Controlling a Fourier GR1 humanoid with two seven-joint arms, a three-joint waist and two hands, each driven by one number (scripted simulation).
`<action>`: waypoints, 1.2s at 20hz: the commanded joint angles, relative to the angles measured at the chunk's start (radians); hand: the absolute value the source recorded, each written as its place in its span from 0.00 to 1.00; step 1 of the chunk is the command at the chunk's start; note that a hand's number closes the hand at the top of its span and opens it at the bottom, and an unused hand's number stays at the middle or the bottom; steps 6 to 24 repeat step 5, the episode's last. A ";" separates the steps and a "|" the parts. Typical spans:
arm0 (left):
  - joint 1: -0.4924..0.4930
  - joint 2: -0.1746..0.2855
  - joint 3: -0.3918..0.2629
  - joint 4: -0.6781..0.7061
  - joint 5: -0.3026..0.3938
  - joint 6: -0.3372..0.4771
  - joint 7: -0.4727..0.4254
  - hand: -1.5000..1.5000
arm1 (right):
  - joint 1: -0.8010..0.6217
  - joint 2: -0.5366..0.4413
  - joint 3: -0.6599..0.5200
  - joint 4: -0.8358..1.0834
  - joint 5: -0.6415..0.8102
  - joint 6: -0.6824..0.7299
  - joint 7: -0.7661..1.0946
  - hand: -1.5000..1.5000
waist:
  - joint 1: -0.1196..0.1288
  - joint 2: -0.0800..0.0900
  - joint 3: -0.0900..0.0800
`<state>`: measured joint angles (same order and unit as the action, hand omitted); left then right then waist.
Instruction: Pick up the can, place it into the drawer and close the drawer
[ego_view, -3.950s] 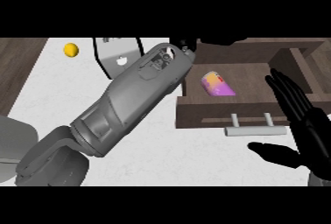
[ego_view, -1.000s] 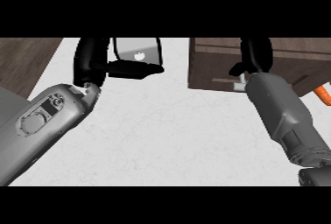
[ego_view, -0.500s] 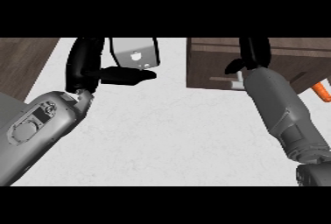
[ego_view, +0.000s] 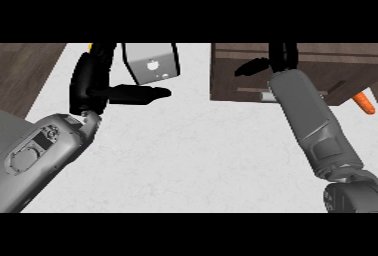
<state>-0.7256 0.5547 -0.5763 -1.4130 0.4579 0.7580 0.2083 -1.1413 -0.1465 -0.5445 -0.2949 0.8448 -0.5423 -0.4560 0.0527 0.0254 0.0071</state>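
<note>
The drawer (ego_view: 236, 75) that stood open with the can inside now looks pushed in against my straight-fingered right hand (ego_view: 281, 57) (can hidden, presumably within), left hand (ego_view: 92, 82) open above the tabletop (ego_view: 199, 150), so I reckon closing is nearly done

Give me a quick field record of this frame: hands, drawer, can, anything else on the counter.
left hand: upper left, over the white counter, fingers straight, holds nothing
right hand: at the drawer's front, upper part cut off by the view's edge
drawer: dark wood, upper right; pale handle just left of the right forearm
can: not visible
other: grey box at the top between the hands; orange item at the right edge
</note>
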 joint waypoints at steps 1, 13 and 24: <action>0.031 0.008 0.025 -0.014 0.007 -0.004 0.000 0.00 | -0.064 0.051 -0.114 -0.032 -0.152 0.059 -0.019 0.00 | -0.001 -0.014 -0.005; 0.039 0.032 0.032 -0.058 -0.012 -0.008 0.043 0.00 | -0.091 0.017 -0.129 -0.014 -0.176 0.098 -0.017 0.00 | -0.003 -0.014 -0.005; 0.039 0.032 0.032 -0.058 -0.012 -0.008 0.043 0.00 | -0.091 0.017 -0.129 -0.014 -0.176 0.098 -0.017 0.00 | -0.003 -0.014 -0.005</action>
